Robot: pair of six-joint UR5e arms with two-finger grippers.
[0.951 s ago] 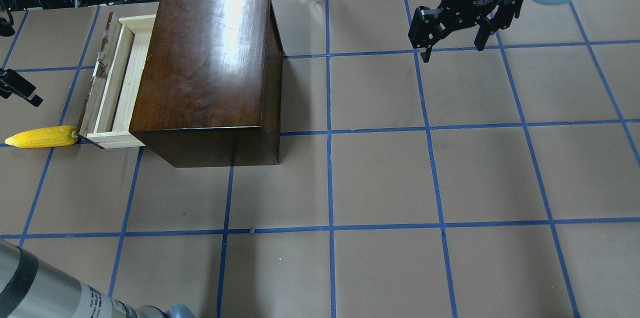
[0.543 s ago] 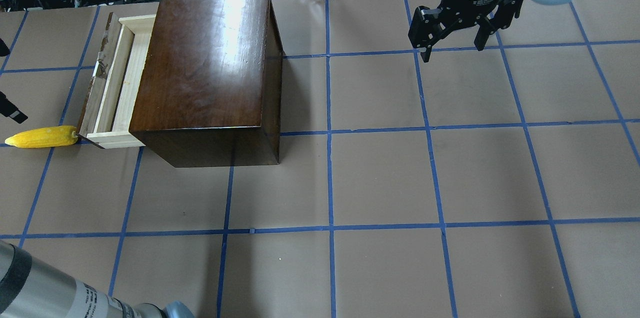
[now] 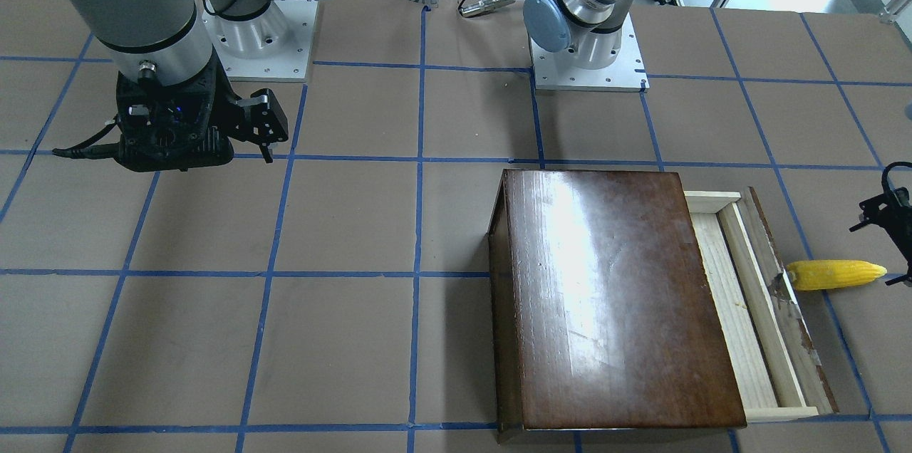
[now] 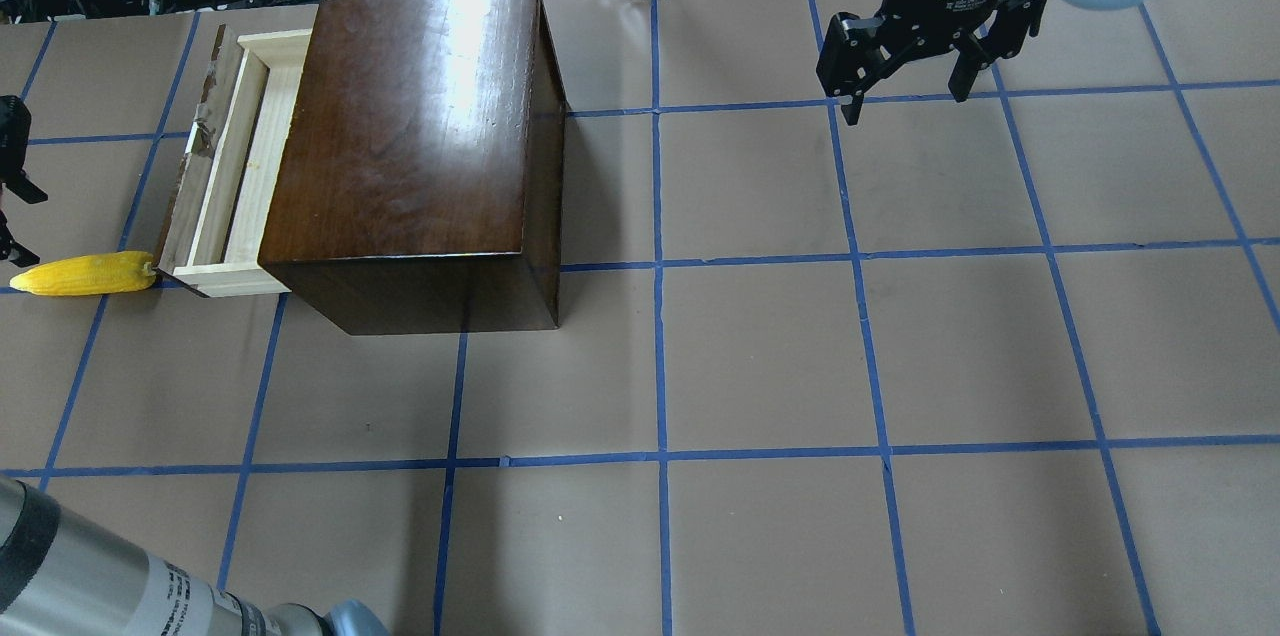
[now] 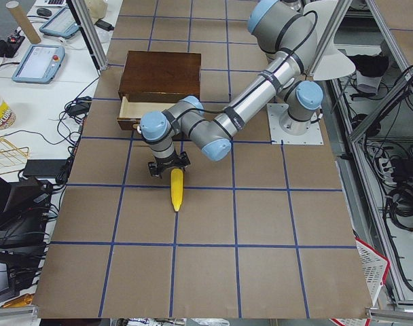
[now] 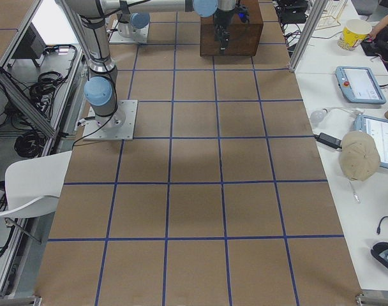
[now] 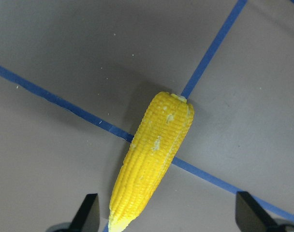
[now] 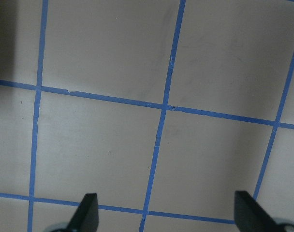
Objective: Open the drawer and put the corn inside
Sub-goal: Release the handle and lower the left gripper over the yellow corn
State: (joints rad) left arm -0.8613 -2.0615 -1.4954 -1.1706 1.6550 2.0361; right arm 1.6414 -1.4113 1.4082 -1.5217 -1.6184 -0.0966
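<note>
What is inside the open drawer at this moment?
Only bare pale wood shows in the exposed strip of the drawer. The rest of it is hidden under the box. The corn lies outside, beside the drawer's front panel.

The black two-finger left gripper [image 7: 169, 217] is cut off by the frame edge in the front-facing and overhead views; only its fingertips [image 7: 90, 212] are shown in its wrist view. The rear of the pale wooden drawer [image 4: 228, 166] is hidden inside the glossy dark-brown wooden box [image 4: 410, 136].
</note>
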